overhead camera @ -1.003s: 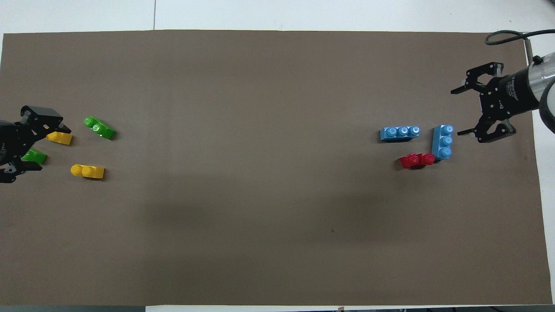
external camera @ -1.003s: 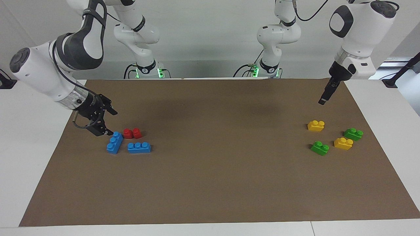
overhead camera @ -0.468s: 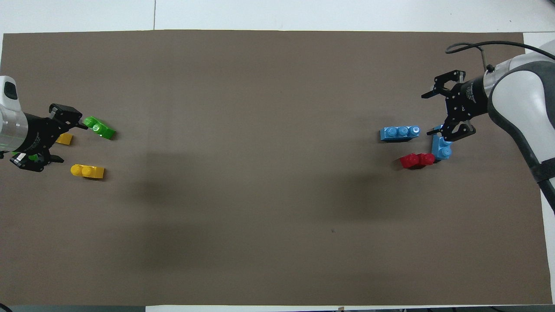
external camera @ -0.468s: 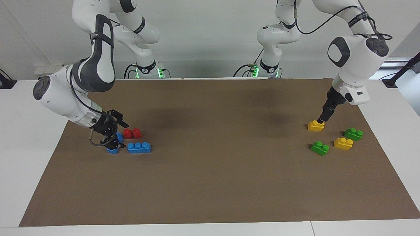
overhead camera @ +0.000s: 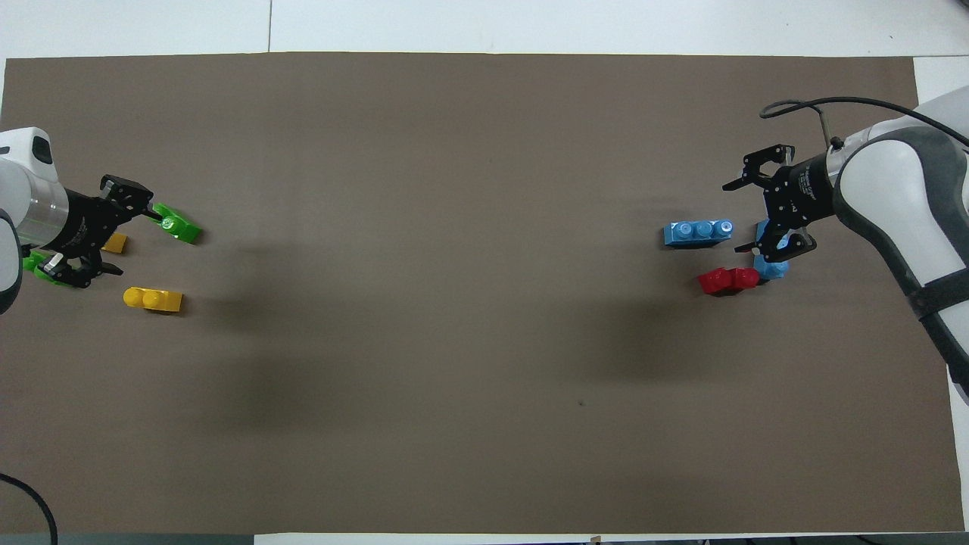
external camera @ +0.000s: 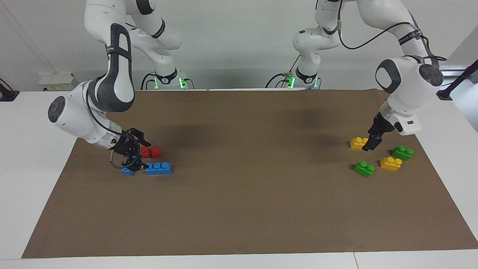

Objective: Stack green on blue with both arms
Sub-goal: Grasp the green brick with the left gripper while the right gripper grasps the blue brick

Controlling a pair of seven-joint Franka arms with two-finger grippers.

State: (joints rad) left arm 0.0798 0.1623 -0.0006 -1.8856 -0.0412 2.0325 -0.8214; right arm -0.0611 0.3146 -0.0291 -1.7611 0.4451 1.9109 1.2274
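Two blue bricks [external camera: 158,168], two green bricks [external camera: 364,169] — both grippers [external camera: 131,158] spread open.

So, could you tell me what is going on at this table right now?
Two robot arms are working at the two ends of a brown mat. The right gripper is down over a blue brick, beside another blue brick and a red brick. The left gripper is well above the yellow bricks and green bricks. Nothing is stacked yet.

I see a white table [external camera: 37,157] carrying a brown mat [external camera: 239,201]; coloured bricks lie at both ends.
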